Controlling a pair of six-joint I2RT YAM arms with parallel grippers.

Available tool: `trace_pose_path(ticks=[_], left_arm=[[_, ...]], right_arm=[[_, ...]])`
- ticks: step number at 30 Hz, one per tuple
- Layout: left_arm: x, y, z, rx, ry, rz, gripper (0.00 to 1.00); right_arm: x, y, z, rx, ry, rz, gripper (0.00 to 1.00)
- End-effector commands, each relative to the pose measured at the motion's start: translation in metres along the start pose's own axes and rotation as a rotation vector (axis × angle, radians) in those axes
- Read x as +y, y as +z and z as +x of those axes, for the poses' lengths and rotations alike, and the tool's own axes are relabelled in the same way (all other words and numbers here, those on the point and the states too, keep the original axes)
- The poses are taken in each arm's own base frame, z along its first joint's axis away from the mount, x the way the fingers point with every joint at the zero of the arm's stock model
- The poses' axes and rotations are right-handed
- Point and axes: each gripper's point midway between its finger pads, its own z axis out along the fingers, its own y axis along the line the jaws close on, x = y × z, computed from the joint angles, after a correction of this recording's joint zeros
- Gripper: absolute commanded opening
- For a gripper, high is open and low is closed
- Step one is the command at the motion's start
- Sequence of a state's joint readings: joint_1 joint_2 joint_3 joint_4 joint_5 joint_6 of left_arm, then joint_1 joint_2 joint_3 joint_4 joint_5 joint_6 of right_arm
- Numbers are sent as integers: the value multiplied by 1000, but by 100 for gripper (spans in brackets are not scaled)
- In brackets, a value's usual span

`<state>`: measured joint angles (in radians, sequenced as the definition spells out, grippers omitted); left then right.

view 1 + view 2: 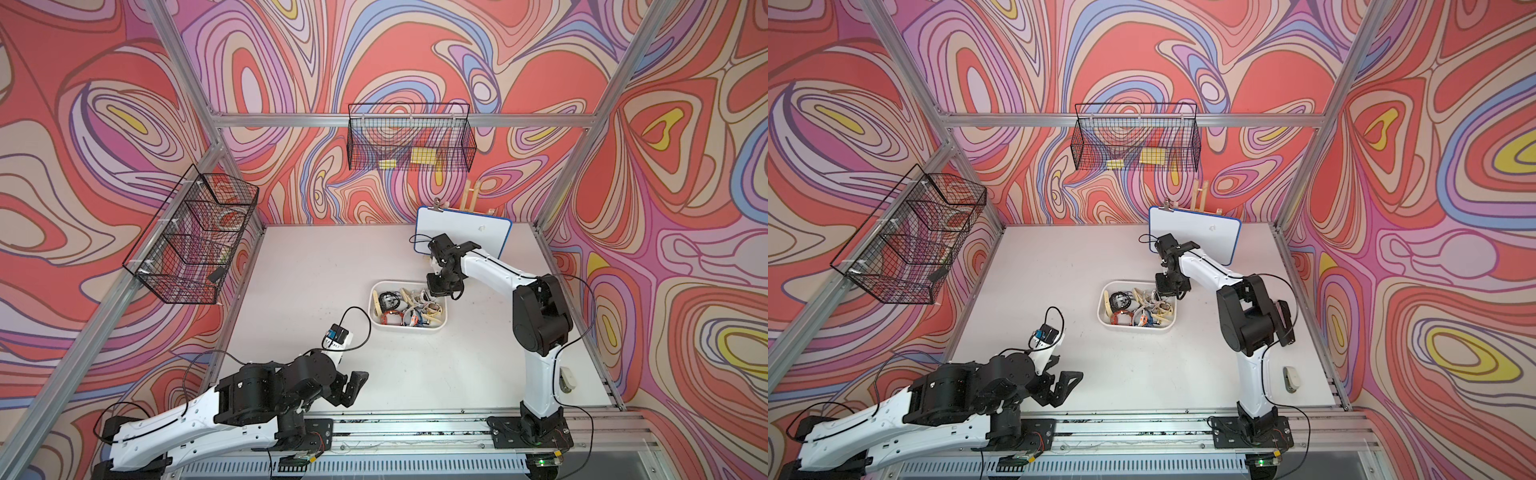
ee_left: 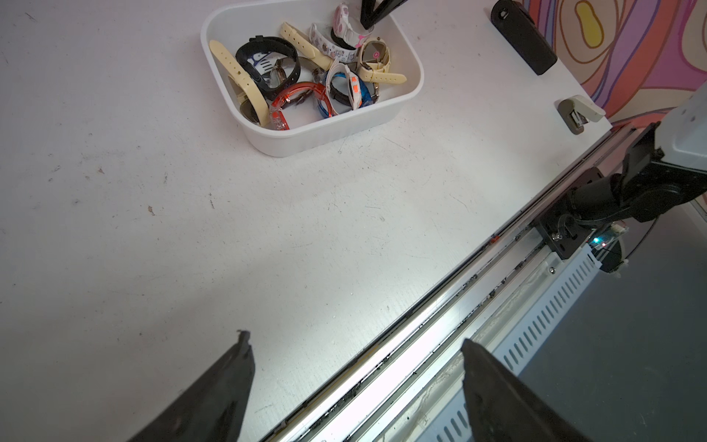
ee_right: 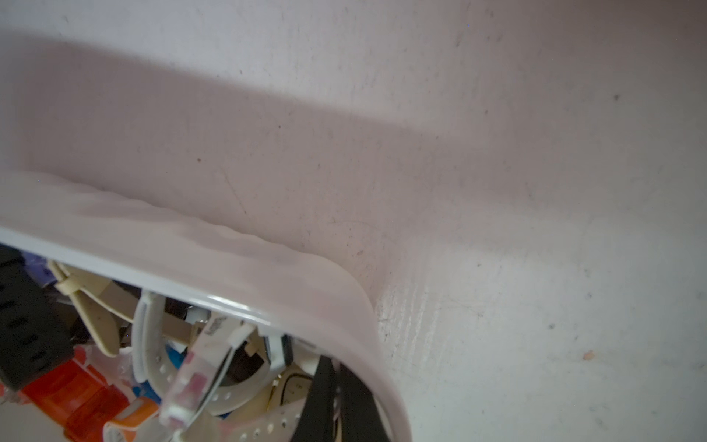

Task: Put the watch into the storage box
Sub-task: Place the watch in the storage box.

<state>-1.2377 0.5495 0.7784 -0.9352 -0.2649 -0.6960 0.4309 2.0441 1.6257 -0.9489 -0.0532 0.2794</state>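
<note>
The storage box (image 1: 409,327) (image 1: 1133,326) (image 2: 317,134) is a white tray at mid-table, holding several watches with cream, black, orange and blue straps. My right gripper (image 1: 432,295) (image 1: 1160,296) (image 2: 368,25) reaches down into its far right corner. Its fingers are shut (image 3: 336,367) just inside the rim (image 3: 267,275), with a thin pale perforated strap showing between them. A pink-and-white watch (image 2: 342,19) stands upright against those fingers. My left gripper (image 1: 351,386) (image 1: 1059,384) (image 2: 355,340) is open and empty, well above the table's front edge.
A blue-edged whiteboard (image 1: 463,230) leans at the back behind the right arm. Black wire baskets hang on the back wall (image 1: 409,141) and the left wall (image 1: 191,237). A small grey stapler-like object (image 1: 1291,378) (image 2: 579,111) lies at front right. A metal rail (image 1: 415,428) borders the front.
</note>
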Motion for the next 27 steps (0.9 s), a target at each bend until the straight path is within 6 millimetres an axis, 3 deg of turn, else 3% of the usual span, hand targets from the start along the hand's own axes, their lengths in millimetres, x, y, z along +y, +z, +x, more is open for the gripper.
trace_pose_path(ticks=[1,5,11,15,23,26,27], left_arm=[[1,1,-1,-11,7,-6,90],[1,1,-1,-13,7,-5,90],[1,0,-2,-20,8,-4,90],[4,0,-7,-43,18,-24,91],[-1,6,-2,-5,27,-15,91],[1,5,-4,-19,27,-28,91],[5,4,-6,-32,23,-44,91]], right_arm=[[-18,-10,-4,-23,24,64,5],[-22,-15,-3,-34,44,80,8],[-8,-21,-2,-49,73,-5,29],[7,-49,-8,-101,70,-92,37],[18,-96,-11,-208,61,-172,39],[23,-125,-6,-284,41,-216,41],[23,-133,-3,-317,29,-234,46]])
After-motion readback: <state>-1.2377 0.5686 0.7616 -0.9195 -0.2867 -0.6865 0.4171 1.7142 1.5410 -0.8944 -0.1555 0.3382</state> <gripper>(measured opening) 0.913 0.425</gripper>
